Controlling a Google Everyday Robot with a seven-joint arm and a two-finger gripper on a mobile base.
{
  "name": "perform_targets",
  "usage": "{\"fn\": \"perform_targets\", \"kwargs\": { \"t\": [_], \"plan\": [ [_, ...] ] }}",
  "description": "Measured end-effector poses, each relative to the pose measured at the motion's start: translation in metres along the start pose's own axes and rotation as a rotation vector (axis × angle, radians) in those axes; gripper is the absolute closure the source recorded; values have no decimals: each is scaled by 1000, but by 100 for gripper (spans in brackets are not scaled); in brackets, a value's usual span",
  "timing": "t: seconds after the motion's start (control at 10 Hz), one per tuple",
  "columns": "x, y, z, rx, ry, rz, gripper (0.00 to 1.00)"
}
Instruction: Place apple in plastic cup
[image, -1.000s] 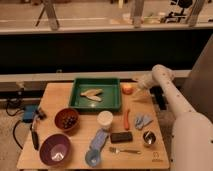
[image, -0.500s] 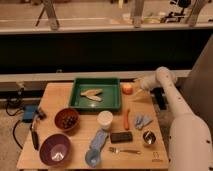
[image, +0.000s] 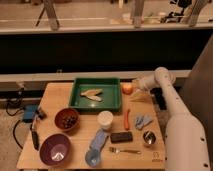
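Resting at the end effector (image: 134, 88): apple (image: 128, 88), touching; fingers open; plastic cup (image: 105, 120) well below-left on desk (image: 55, 97).

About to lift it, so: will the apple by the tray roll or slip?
Likely yes: the apple looks round and smooth, so a nudge from the gripper beside it could roll it along the table. It probably stays rigid when squeezed.

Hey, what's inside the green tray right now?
The green rectangular tray holds one pale, forked wishbone-shaped object, lying flat near its middle; the tray floor beneath it is hidden. The small round orange-yellow apple sits outside, right of the tray, by the gripper.
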Motion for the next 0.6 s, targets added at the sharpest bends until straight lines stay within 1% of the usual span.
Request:
{"fn": "perform_targets", "kwargs": {
  "t": [0.2, 0.6],
  "plan": [
    [0, -1, 5, -11, -13, 10, 23],
    [0, -1, 10, -26, -24, 22, 23]
  ]
}}
